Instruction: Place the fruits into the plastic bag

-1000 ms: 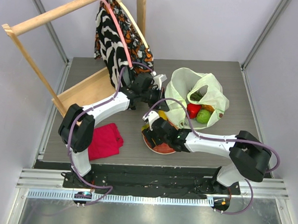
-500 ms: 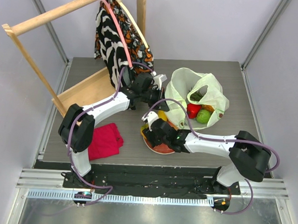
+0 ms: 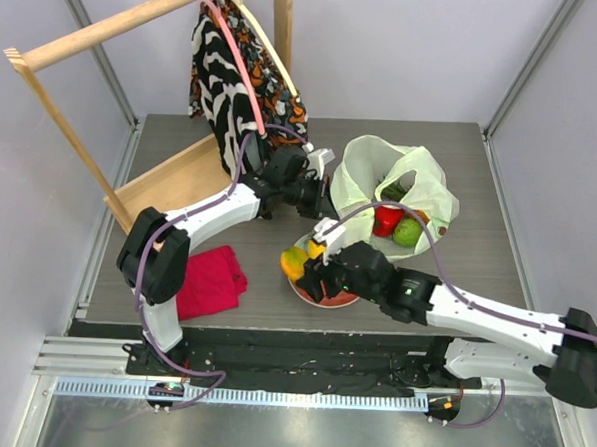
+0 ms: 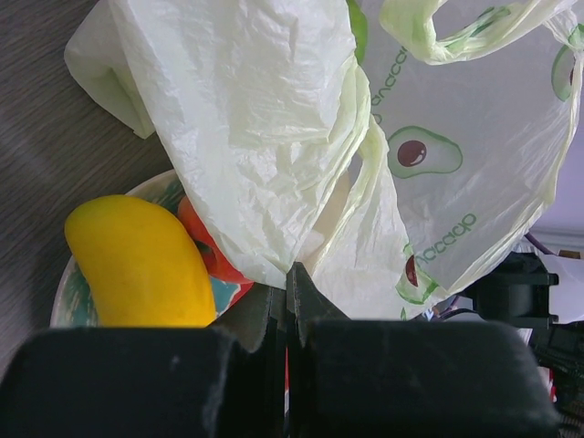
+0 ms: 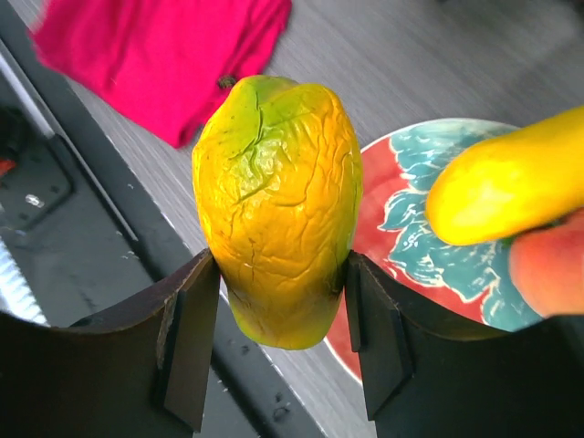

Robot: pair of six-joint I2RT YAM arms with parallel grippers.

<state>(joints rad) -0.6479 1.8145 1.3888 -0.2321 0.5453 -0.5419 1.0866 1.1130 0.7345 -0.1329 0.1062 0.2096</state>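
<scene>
Now the right gripper (image 5: 283, 306) rides higher than a second ago, jaws clamped on the orange-green mango (image 5: 278, 182) just off the red plate (image 5: 401, 210); the plastic bag (image 4: 274, 137), its rim pinched tight in the left gripper (image 4: 286, 315), is likely next

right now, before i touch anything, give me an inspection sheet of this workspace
surface: grey wood-grain table, no spills seen
job's things: plastic bag open, red pepper and green fruit inside; orange-green mango held beside the plate; yellow mango on the plate, peach next to it
clutter: red cloth; patterned garment hanging on a wooden rack
grippers: left gripper shut on the bag's edge; right gripper shut on the orange-green mango
cables: purple cables along both arms, one loop crossing the bag in the top view
surroundings: pale walls; metal rail at the near edge
</scene>
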